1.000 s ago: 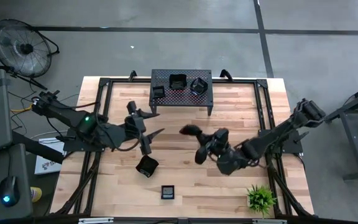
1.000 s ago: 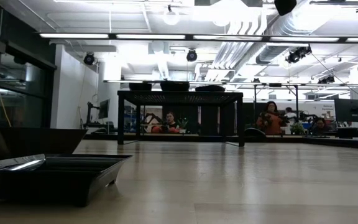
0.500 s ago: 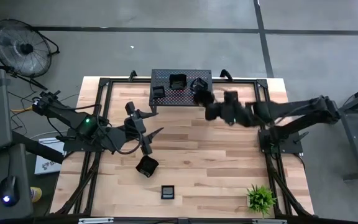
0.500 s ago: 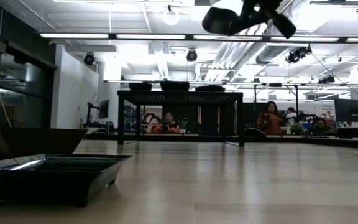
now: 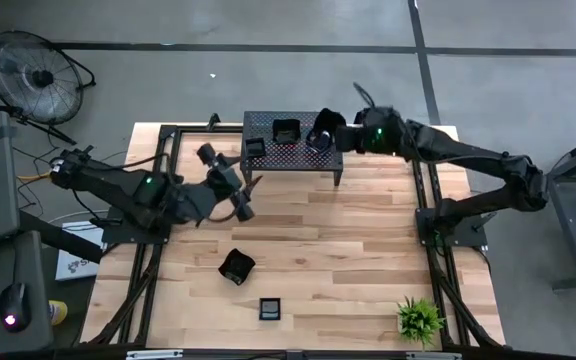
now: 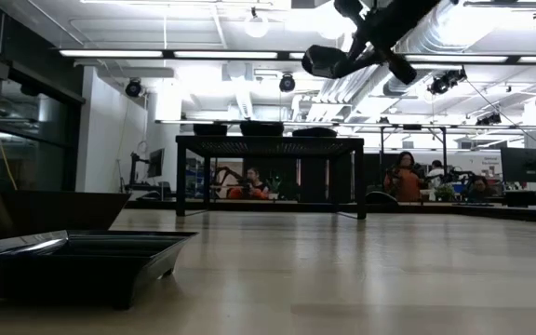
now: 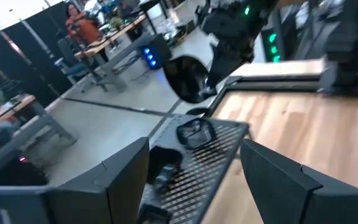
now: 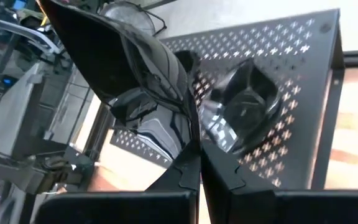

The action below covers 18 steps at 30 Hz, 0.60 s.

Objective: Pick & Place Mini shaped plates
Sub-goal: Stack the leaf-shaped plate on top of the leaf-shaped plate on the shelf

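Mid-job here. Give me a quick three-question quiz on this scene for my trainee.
1. True or false: the right claw holds a plate above the stand.
2. In the high view, how many plates lie on the bare table? Look at and.
3. The left claw is: A) open and empty, B) shut on a plate, C) out of view.

Key: 1 true; 2 two; 3 A.
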Each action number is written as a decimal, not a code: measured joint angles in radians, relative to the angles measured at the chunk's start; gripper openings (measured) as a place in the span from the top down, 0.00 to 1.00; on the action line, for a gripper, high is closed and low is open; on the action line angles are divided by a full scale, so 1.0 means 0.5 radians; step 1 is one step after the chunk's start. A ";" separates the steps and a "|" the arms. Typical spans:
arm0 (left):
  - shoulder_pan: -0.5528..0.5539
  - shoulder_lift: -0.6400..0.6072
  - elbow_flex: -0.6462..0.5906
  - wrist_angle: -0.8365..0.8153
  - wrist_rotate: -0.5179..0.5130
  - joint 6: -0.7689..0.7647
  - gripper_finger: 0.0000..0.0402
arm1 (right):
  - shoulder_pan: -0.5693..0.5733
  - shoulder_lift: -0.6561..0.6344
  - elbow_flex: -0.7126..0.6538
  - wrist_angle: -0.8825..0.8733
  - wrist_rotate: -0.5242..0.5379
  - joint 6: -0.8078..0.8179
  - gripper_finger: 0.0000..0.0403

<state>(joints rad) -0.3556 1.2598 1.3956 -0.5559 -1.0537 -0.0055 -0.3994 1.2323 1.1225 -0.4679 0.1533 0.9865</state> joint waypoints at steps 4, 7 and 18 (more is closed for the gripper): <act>0.154 0.000 0.000 -0.064 0.081 0.018 0.38 | -0.183 0.023 0.000 0.021 -0.187 -0.085 1.00; 0.264 0.000 0.000 -0.125 0.156 0.023 0.38 | -0.276 0.058 0.000 0.038 -0.316 -0.038 1.00; 0.630 0.000 0.000 -0.225 0.204 0.315 0.38 | -0.288 0.244 0.000 0.079 -0.382 0.343 1.00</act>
<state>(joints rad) -0.0407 1.2598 1.3956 -0.6685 -0.9516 0.1520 -0.5436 1.3541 1.1225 -0.4286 -0.0378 1.1578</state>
